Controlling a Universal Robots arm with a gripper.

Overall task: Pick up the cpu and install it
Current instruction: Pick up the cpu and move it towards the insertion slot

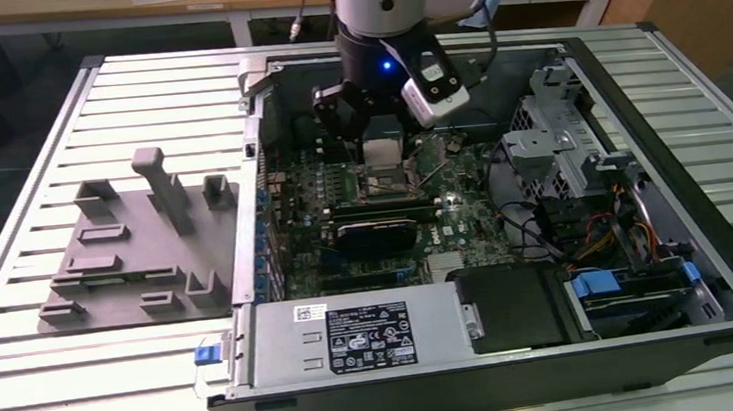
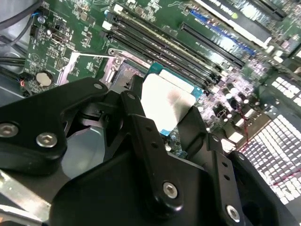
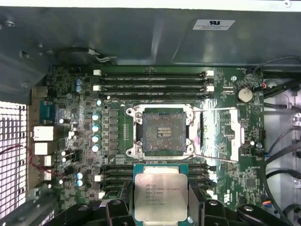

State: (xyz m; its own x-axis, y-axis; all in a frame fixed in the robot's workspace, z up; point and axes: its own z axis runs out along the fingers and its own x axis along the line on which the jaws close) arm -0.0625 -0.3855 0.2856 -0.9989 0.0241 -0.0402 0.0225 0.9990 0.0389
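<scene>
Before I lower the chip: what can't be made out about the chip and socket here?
- Underside of the silvery-grey square cpu: faces away in both wrist views.
- Pins of the dark square socket: too small, first wrist view.
- Socket, second wrist view: mostly hidden by cpu and black gripper.

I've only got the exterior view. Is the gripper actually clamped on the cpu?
Observer: Yes. In both wrist views the gripper is shut on the cpu, with a finger on each of two opposite edges.
Operator: Is the socket ready for it?
Observer: In the first wrist view the socket is bare, and its metal cover is swung open beside it.
Operator: Is the chip over the socket?
Observer: Not from that camera. The cpu shows beside the socket and does not overlap it.
</scene>
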